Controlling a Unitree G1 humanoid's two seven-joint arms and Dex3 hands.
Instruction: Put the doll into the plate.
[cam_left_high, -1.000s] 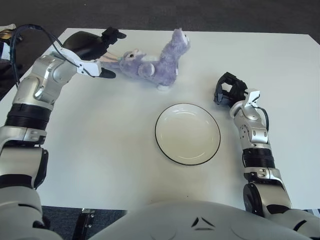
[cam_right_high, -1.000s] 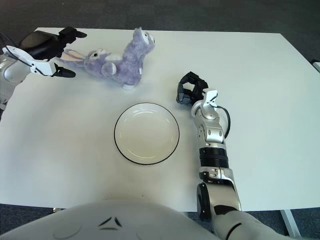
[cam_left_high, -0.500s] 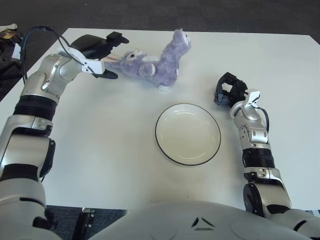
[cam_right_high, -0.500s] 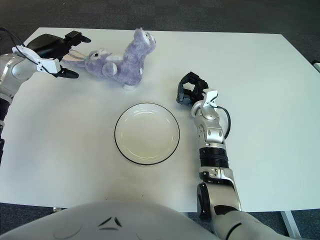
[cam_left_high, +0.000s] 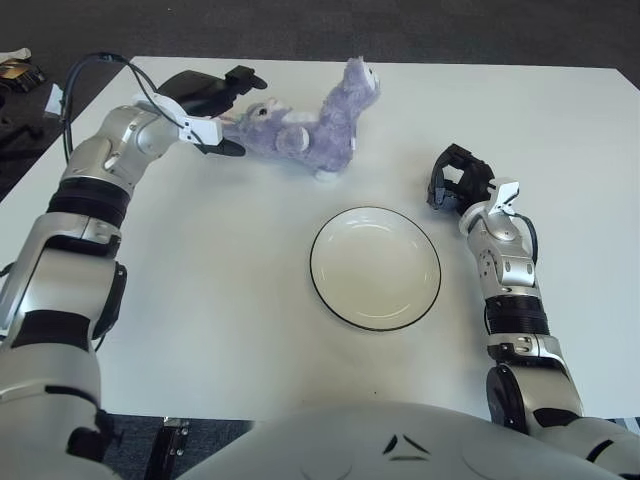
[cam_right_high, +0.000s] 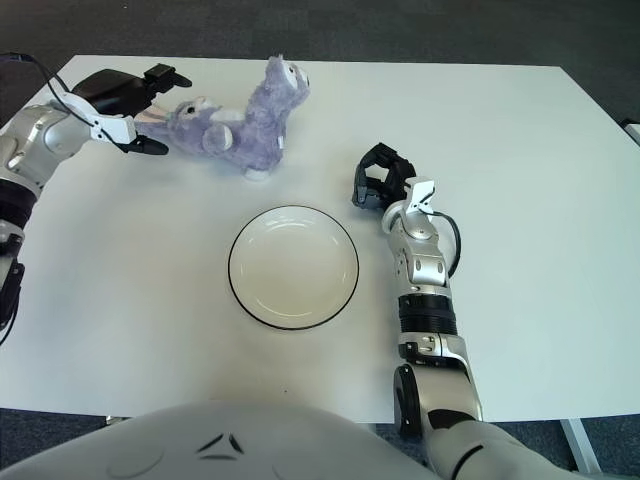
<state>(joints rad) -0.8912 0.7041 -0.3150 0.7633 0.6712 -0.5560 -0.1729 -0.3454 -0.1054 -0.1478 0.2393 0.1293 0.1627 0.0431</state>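
Near the table's far edge, the floppy purple plush doll (cam_left_high: 305, 125) is flanked at its ears by the left hand (cam_left_high: 215, 110), fingers spread, nothing gripped. Ears alone could get pinched, so it might slip before the round white black-rimmed plate (cam_left_high: 375, 268). Right hand (cam_left_high: 457, 180) sits beside it, curled, empty.

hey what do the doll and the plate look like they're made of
The doll looks like soft plush fabric: fuzzy lavender-grey pile with paler patches and floppy ears, matte. The plate looks like glazed ceramic, possibly melamine: smooth cream surface with a faint sheen and a thin dark rim line. The left hand is open at the doll's ears; the right hand is curled to the right of the plate.
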